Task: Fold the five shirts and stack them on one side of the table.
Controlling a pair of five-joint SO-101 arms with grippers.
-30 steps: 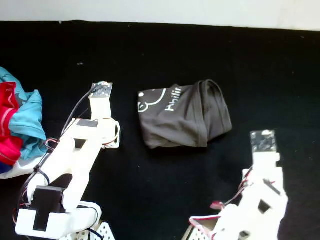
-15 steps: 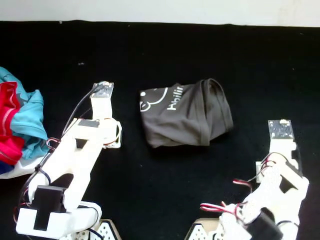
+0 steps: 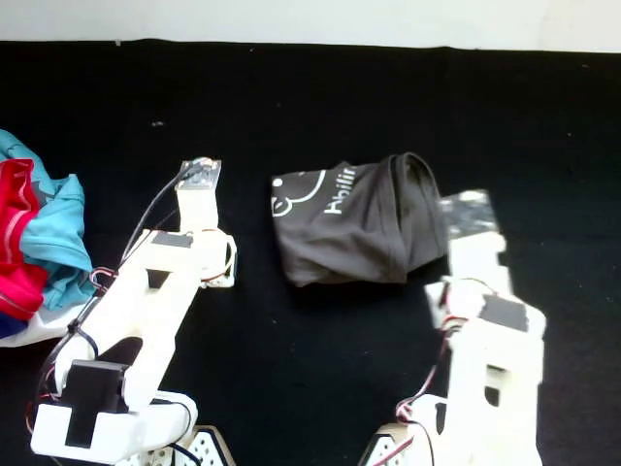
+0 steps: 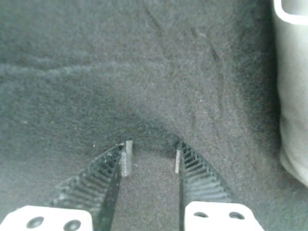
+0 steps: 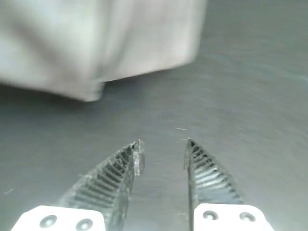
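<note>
Frame left edge: crumpled teal-and-red shirt heap [image 3: 39, 243] | left of centre: left gripper [image 4: 151, 156], ribbed fingers spread over fuzzy black table cloth [image 3: 320, 97] | centre: dark grey shirt [image 3: 359, 228], folded into a soft rectangle | right of centre: right gripper [image 5: 162, 151], serrated fingers spread, near the shirt's edge.

**Robotics Bench, Exact Room Unclear**

I am working over what is looking like a robotics test bench. The table [image 3: 291, 97] is lying under black cloth from edge to edge, and a plain pale wall [image 3: 291, 19] is running along its far side. The left arm [image 3: 146, 311] and the right arm [image 3: 490, 340], both in white plastic, are sitting side by side at the near edge, with bare wires [image 3: 153, 209] trailing along their links. Whether this is a lab or a workshop, I am not able to tell.
</note>
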